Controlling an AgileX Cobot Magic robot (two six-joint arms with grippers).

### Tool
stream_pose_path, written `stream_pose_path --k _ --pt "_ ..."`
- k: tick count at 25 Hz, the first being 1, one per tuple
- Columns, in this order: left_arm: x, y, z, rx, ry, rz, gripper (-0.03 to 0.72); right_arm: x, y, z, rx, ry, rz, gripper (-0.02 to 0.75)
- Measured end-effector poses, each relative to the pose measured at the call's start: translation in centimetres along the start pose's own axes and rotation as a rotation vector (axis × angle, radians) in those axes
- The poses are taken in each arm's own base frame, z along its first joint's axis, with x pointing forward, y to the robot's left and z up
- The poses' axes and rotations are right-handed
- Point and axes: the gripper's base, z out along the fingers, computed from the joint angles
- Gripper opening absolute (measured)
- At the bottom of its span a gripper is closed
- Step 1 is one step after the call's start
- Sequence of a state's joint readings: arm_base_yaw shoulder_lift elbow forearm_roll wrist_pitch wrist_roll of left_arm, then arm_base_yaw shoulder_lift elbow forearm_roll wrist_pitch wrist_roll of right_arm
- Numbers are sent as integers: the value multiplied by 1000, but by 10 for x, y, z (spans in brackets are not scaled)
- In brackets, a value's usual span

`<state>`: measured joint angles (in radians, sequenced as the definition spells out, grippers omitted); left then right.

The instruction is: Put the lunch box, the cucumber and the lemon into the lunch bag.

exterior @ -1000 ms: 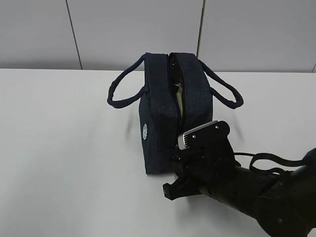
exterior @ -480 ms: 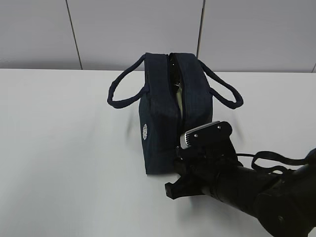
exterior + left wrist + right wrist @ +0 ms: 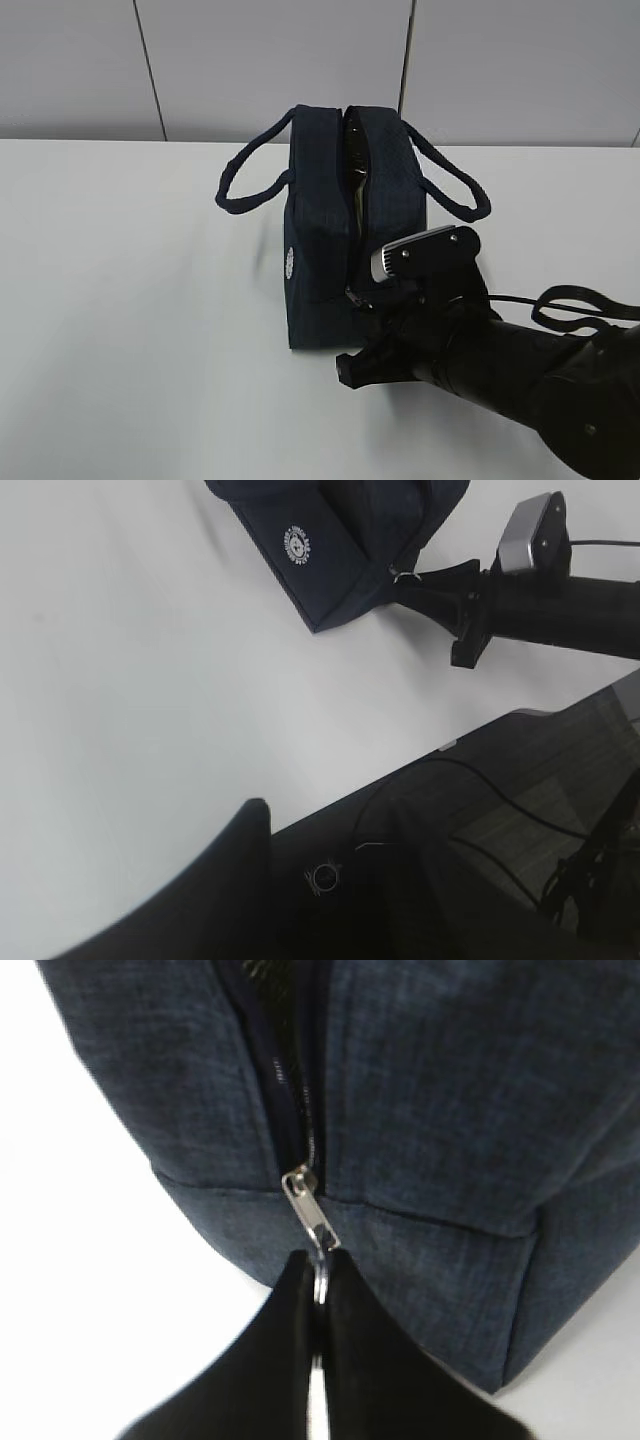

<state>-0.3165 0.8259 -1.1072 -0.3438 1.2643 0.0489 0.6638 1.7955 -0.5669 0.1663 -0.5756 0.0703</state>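
The right gripper (image 3: 318, 1305) is pinched tight on the ring pull (image 3: 320, 1282) of the bag (image 3: 345, 240), at the low end of the zipper (image 3: 290, 1100) on the bag's near face. The bag stands on the desk (image 3: 130, 300) straight ahead of that gripper, touching it through the pull alone. Above the slider (image 3: 310, 1208) the zipper gapes, and something pale shows in the slot; whether that is the lunch box cannot be told, and no cucumber or lemon is in view.

The ring is thin and held only at the fingertips, so a pull out of line with the zipper could twist it free. Nothing steadies the bag, so a pull along the desk would likely drag or tip it rather than move the slider.

The left gripper (image 3: 235, 825) is far to the side and is partly open.
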Motion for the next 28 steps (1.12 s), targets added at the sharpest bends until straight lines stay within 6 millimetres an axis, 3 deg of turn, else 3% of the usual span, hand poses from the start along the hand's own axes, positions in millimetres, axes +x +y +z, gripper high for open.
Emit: stream_pose_path --k 9,28 --pt "-5 19 57 1 215 25 288 -13 2 -11 -10 -30 7 0" --pt "-17 27 106 98 346 64 289 -37 7 -21 -34 -92 9 0"
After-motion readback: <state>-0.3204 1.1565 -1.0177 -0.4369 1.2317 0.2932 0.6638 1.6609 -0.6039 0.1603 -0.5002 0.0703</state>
